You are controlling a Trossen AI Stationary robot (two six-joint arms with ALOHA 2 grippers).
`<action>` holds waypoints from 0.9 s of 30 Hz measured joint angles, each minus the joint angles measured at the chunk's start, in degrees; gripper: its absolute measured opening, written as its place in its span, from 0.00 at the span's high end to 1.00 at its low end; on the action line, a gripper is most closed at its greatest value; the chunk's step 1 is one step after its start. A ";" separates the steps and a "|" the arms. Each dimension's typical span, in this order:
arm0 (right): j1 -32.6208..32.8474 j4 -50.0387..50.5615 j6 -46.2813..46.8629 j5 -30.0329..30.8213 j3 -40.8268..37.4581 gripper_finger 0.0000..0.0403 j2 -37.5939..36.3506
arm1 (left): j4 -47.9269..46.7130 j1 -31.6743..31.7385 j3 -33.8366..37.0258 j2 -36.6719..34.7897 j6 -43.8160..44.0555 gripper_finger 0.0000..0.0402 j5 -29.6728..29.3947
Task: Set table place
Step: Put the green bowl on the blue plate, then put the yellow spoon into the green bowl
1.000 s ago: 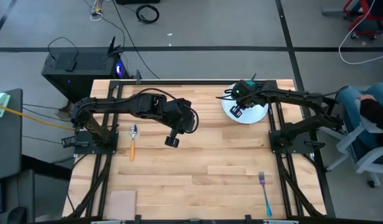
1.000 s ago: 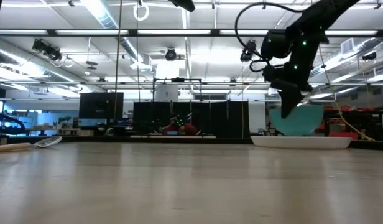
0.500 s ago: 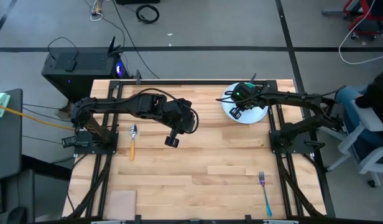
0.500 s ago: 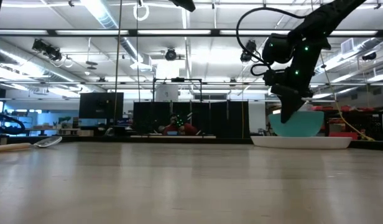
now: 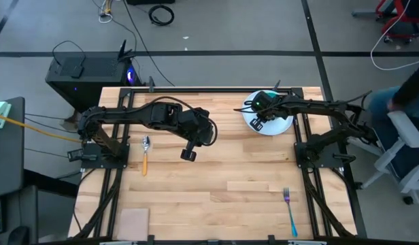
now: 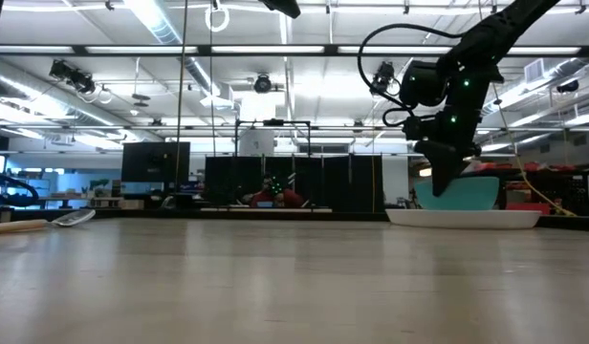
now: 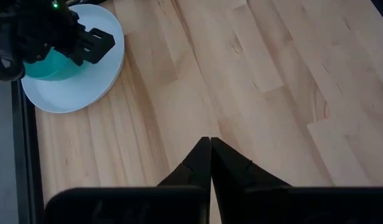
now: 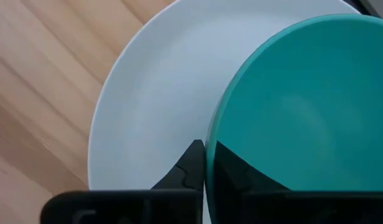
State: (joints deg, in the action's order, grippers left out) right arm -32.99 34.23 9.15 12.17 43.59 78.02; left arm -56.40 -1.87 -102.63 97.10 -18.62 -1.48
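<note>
Lowered slightly, the right tool [image 8: 205,163] stays clamped on the teal bowl's [image 8: 303,106] rim over the plate [image 8: 154,93].

A: High view?
B: Straight down, far, whole table [image 5: 216,184].
A: Low one?
B: At tabletop height, level, facing the room.
A: Wrist views?
B: Left looks across boards from farther off; right sits close.
A: Shared?
B: All four show the plate [image 5: 277,126] and bowl [image 6: 467,193].

Teal bowl [image 5: 271,116] sits on white plate [image 5: 275,128]; spoon [image 5: 145,154], fork [image 5: 290,211] lie apart.
</note>
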 joint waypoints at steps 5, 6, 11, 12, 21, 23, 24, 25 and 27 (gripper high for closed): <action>0.00 -0.06 0.17 -0.07 0.00 0.87 -0.05 | -0.01 0.00 0.00 0.00 0.00 0.98 0.00; 0.00 -0.04 0.17 -0.07 0.00 0.86 -0.05 | 0.00 0.00 0.00 0.00 0.00 0.98 0.00; 0.00 -0.05 0.17 -0.07 0.00 0.80 -0.05 | 0.00 0.00 0.00 0.00 0.03 0.97 0.00; 0.00 -0.04 0.17 -0.07 0.00 0.79 -0.05 | 0.00 0.00 0.00 0.00 0.03 0.98 0.00; 0.00 1.80 -0.75 -0.07 2.40 0.69 -0.05 | -0.04 0.21 0.00 0.00 3.85 0.95 -0.03; 0.00 3.03 -0.75 -0.06 3.89 0.68 -0.05 | -0.07 0.22 0.02 0.00 4.50 0.97 -0.51; 0.00 3.71 -0.75 -0.06 4.73 0.68 -0.05 | -0.07 0.20 0.02 0.00 4.55 0.98 -0.79; 0.00 4.47 -0.75 -0.05 5.60 0.68 -0.05 | -0.08 0.20 0.02 0.00 4.55 0.98 -0.87; 0.00 7.12 -0.42 -0.07 7.82 0.68 -0.05 | -0.15 0.20 0.02 0.00 5.28 0.99 -0.97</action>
State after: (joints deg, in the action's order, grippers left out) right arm -32.99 41.35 8.73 12.10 51.41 77.97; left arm -56.55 -1.67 -102.61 97.10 -13.34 -2.45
